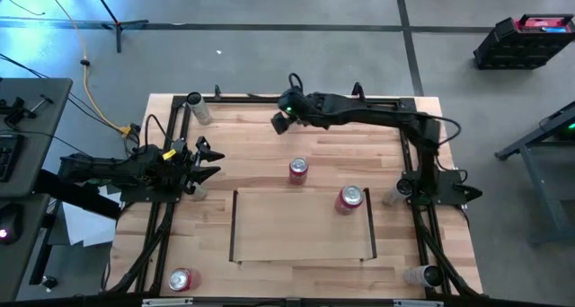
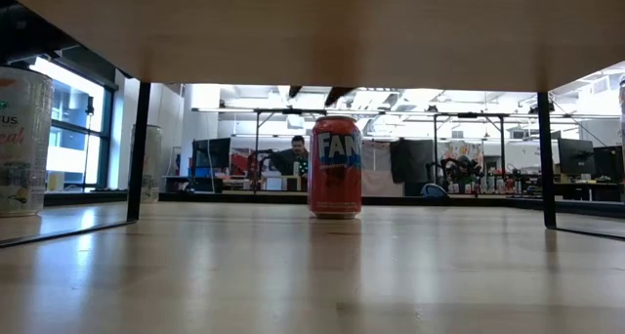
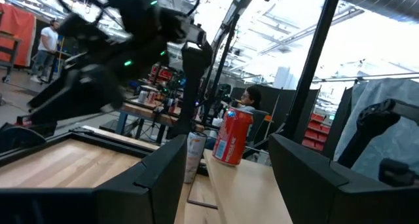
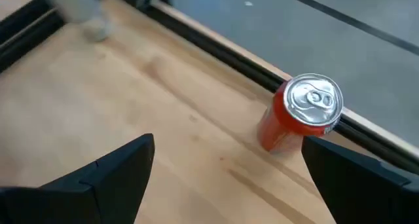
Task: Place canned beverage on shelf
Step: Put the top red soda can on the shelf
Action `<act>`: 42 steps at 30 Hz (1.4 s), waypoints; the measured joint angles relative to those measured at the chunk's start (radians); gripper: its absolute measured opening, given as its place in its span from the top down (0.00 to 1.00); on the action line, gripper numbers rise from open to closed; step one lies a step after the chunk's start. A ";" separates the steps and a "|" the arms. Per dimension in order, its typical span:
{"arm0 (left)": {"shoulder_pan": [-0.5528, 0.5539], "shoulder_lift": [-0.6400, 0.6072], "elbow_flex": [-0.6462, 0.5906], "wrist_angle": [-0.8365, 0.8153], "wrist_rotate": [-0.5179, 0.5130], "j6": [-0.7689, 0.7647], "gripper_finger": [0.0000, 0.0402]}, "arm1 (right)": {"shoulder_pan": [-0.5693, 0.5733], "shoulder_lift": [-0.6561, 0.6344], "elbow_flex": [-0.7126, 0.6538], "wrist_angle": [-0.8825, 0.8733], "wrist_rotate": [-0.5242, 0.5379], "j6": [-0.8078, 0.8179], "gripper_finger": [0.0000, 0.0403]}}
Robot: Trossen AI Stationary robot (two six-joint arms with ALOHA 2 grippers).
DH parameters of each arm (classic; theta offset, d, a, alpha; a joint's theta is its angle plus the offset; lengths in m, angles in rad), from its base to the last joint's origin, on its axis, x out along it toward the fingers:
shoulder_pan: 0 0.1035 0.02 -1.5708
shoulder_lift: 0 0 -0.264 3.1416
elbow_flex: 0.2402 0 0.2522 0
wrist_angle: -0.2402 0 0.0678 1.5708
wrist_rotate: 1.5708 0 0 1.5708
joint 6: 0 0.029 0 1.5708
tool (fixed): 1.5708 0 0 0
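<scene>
Right gripper (image 1: 280,120) is extended toward the table's far edge, with its fingers (image 4: 111,171) spread wide and holding nothing. A red can (image 4: 301,116) stands upright just ahead of them, nearer one finger than the other and hard against the black frame rail (image 4: 216,50). The overhead view does not let me match this can to any other can on the table. The wide spread and the downward aim appear to be preparation to straddle the can for pickup. Judged status: approach, with no contact yet. The shelf (image 1: 296,231) lies well behind this gripper, toward the table's near side. A second red can (image 1: 349,199) appears to stand on it already, just inside one dark end rail. A third can (image 1: 298,169) stands on the tabletop between the gripper and the shelf. Left gripper (image 1: 208,161) waits at its own side of the table, fingers also apart and empty, clear of the working lane. Legible markings: the low view shows an orange-red can (image 2: 335,166) with the white letters "FAN" (presumably Fanta). A pale can (image 2: 21,141) at that view's edge shows only the fragments "US" and "eat". No other lettering can be read.
</scene>
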 joint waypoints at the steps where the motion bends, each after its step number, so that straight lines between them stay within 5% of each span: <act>1: 0.000 0.000 0.000 0.000 0.000 0.000 0.48 | -0.004 0.023 0.017 -0.009 0.017 0.024 0.07; 10: 0.000 0.000 0.000 -0.001 0.000 -0.002 0.48 | -0.023 0.157 0.171 -0.121 0.188 0.196 0.07; 20: 0.000 0.000 0.000 -0.068 0.000 -0.047 0.48 | -0.081 0.175 0.181 -0.124 0.103 0.257 0.07; 26: 0.000 0.000 0.000 -0.085 0.000 -0.047 0.48 | -0.088 0.197 0.180 -0.111 0.200 0.277 0.07; 42: 0.000 0.000 0.000 -0.099 -0.001 -0.047 0.48 | -0.110 0.235 0.178 -0.104 0.166 0.309 0.07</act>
